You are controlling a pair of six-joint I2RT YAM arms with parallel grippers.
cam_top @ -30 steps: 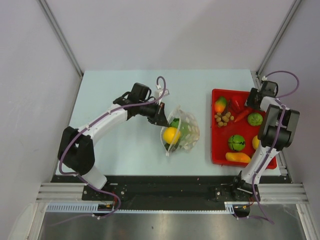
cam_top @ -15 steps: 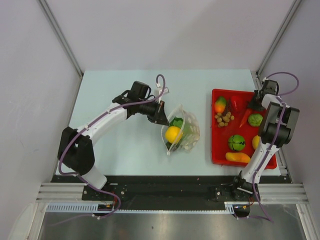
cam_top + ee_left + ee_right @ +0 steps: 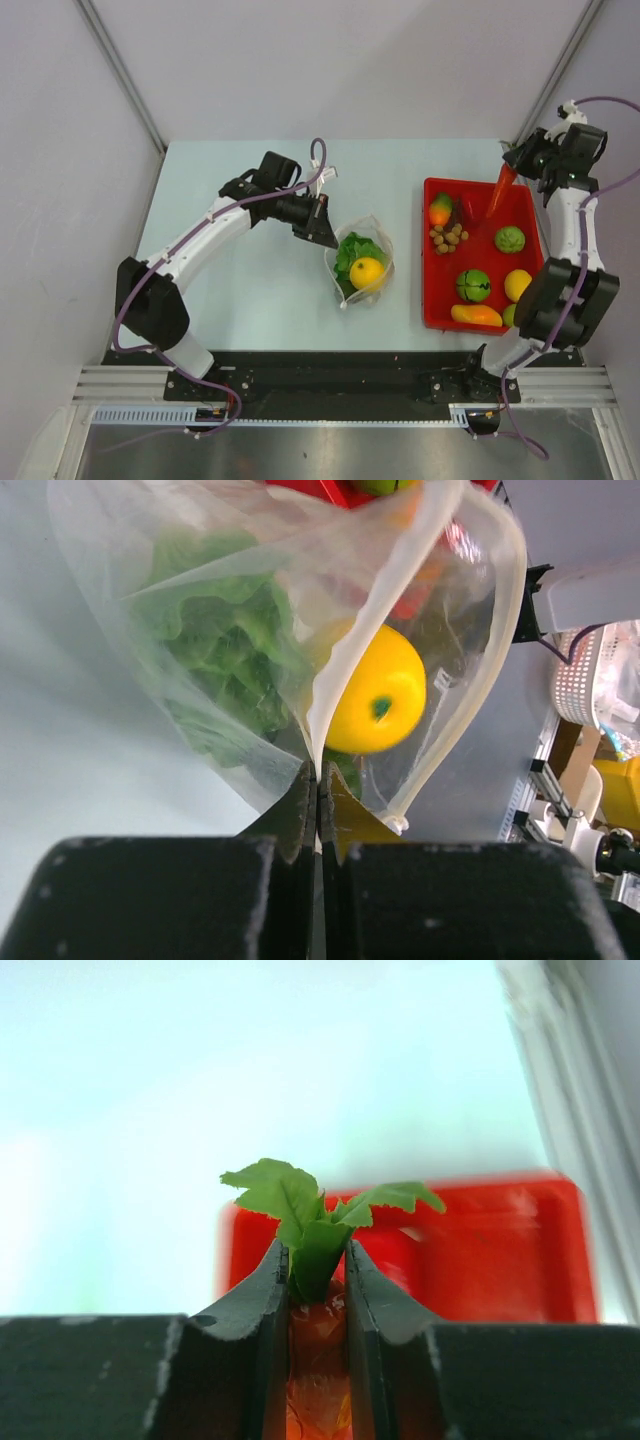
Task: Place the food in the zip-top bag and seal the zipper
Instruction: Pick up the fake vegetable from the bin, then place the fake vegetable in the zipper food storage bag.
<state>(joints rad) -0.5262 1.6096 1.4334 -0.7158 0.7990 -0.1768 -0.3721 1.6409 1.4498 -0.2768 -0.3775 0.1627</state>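
Observation:
The clear zip-top bag (image 3: 362, 262) lies mid-table with its mouth held open. Inside are green lettuce (image 3: 351, 248) and a round yellow fruit (image 3: 367, 272); both show in the left wrist view, lettuce (image 3: 225, 650) and fruit (image 3: 378, 690). My left gripper (image 3: 322, 229) is shut on the bag's rim, the pale zipper strip (image 3: 345, 665). My right gripper (image 3: 514, 172) is shut on a red carrot-like piece (image 3: 497, 193) with green leaves (image 3: 305, 1205), held above the far right corner of the red tray (image 3: 431, 300).
The red tray holds an orange-green fruit (image 3: 440, 210), a red piece (image 3: 470, 205), small brown nuts (image 3: 448, 236), three green items (image 3: 510, 239) (image 3: 472, 285), a yellow fruit (image 3: 517, 284) and an orange piece (image 3: 475, 315). Frame posts stand at the table's far corners.
My right gripper has lifted the red carrot-like piece up off the tray toward the far right. The left gripper has pulled the bag's rim slightly, and the yellow fruit has shifted right inside.

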